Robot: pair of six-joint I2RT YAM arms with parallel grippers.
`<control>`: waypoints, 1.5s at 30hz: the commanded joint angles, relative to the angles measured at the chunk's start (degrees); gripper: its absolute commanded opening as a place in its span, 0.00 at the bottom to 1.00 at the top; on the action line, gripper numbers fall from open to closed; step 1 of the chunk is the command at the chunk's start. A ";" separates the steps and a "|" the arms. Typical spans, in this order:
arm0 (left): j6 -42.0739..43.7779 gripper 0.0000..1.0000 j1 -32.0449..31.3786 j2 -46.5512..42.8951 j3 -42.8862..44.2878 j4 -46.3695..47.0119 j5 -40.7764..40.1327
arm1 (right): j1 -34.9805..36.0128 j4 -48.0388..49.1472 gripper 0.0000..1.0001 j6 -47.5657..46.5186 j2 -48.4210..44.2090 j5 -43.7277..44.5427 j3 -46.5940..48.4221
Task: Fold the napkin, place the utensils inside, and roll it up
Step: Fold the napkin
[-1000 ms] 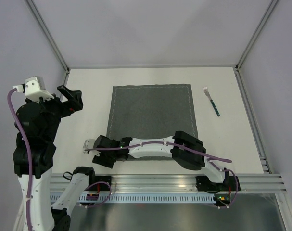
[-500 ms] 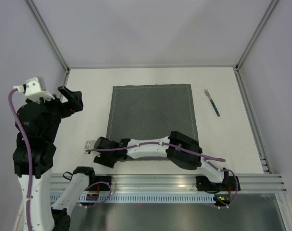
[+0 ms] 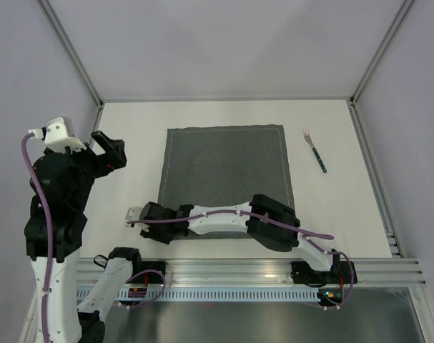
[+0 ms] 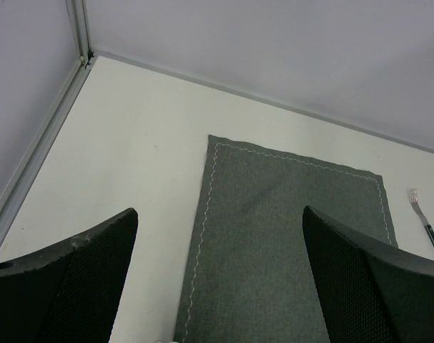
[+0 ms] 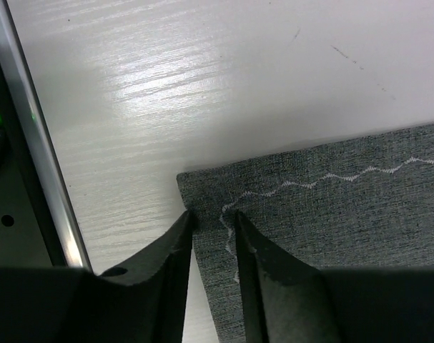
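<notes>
The dark grey napkin (image 3: 227, 171) lies flat and unfolded on the white table, with pale stitching along its hem. My right arm reaches across its near edge. My right gripper (image 3: 154, 227) is at the napkin's near-left corner. In the right wrist view the jaws (image 5: 213, 221) are nearly together on the napkin's (image 5: 331, 214) hem just behind that corner. My left gripper (image 3: 106, 150) is raised at the table's left side, open and empty. In the left wrist view its fingers (image 4: 220, 286) frame the napkin (image 4: 288, 236). A fork (image 3: 315, 150) lies right of the napkin; its tines show (image 4: 417, 204) too.
The aluminium rail (image 3: 238, 275) runs along the near edge, close to my right gripper (image 5: 38, 179). Grey walls and metal posts (image 3: 99, 103) close off the table's back and sides.
My right gripper has drawn in and settled on the napkin's near-left corner. My left arm has come down slightly.
</notes>
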 commanded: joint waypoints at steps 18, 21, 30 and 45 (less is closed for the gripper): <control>2.34 1.00 0.21 -0.45 -1.66 1.54 -0.01 | -1.93 -4.82 0.09 -0.27 -1.27 -0.88 5.14; 2.25 1.00 0.21 -0.45 -1.75 1.72 0.17 | -2.46 -5.25 0.09 0.09 -2.68 -1.23 5.85; 1.72 1.00 0.21 -0.45 -2.36 2.33 0.96 | -6.85 -6.66 0.06 1.67 -7.07 -3.52 5.24; 0.14 1.00 0.21 0.96 -5.08 6.03 3.42 | -21.61 -5.44 0.01 1.85 -18.93 -5.98 -3.20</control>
